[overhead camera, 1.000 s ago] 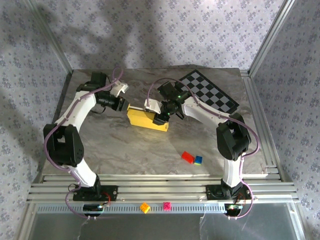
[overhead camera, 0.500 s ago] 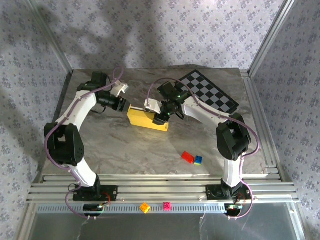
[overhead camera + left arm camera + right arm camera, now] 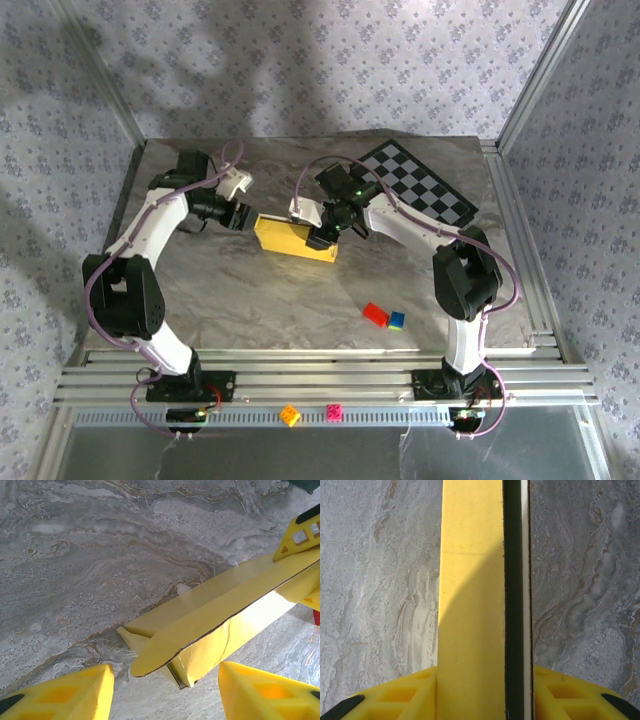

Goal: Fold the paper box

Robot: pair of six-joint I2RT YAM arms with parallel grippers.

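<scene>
On the grey marbled counter (image 3: 250, 300), near its middle, lies the yellow thin-cardboard paper box (image 3: 293, 240). My right fingers (image 3: 395, 700) clamp its long wall, probably to steady it, while my left fingers (image 3: 60, 695) stand open at its loose end, not touching.

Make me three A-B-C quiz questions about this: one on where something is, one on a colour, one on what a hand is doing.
1. Where on the table is the checkerboard mat? A near left; B far right; C middle.
2. The brick beside the blue brick is: A red; B green; C white.
3. The right hand is: A hanging open; B gripping the paper box; C holding a brick.
Answers: B, it lies far right; A, the red brick adjoins it; B, the box sits pinched between its fingers.
</scene>
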